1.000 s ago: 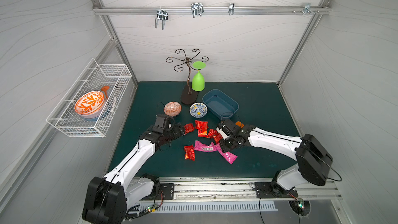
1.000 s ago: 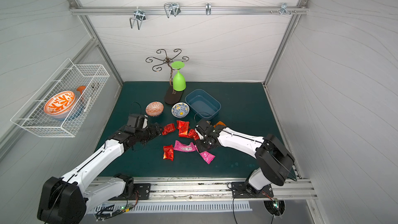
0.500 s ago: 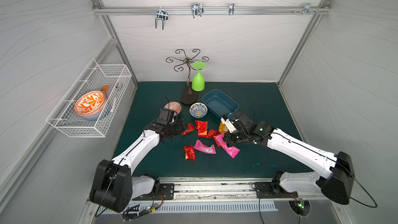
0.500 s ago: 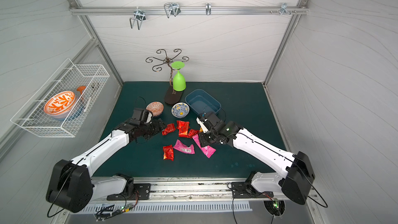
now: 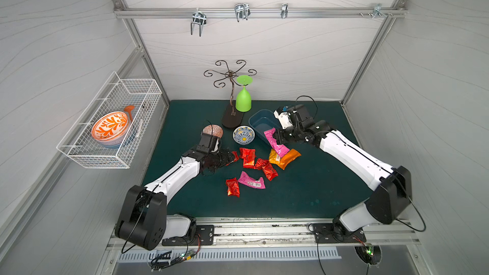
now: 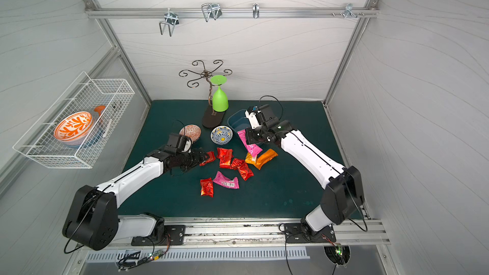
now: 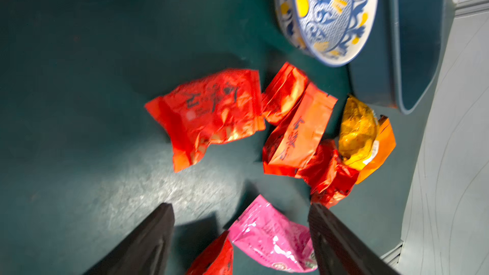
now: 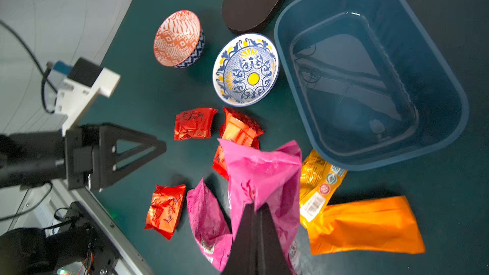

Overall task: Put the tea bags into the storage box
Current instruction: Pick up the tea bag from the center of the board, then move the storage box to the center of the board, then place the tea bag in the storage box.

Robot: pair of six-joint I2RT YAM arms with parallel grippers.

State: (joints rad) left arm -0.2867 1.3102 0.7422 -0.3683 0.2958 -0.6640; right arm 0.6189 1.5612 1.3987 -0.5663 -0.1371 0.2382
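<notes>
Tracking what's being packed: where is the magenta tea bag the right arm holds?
In a top view, the magenta tea bag hangs in the shut right gripper, at the near rim of the storage box, above the yellow sachet and orange sachet.

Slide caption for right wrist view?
Right gripper holds a pink tea bag near the empty storage box.

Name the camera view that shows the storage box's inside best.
The right wrist view: the storage box shows its whole interior, empty. Both top views show it small, partly behind the right arm. The left wrist view catches only a blurred side.
</notes>
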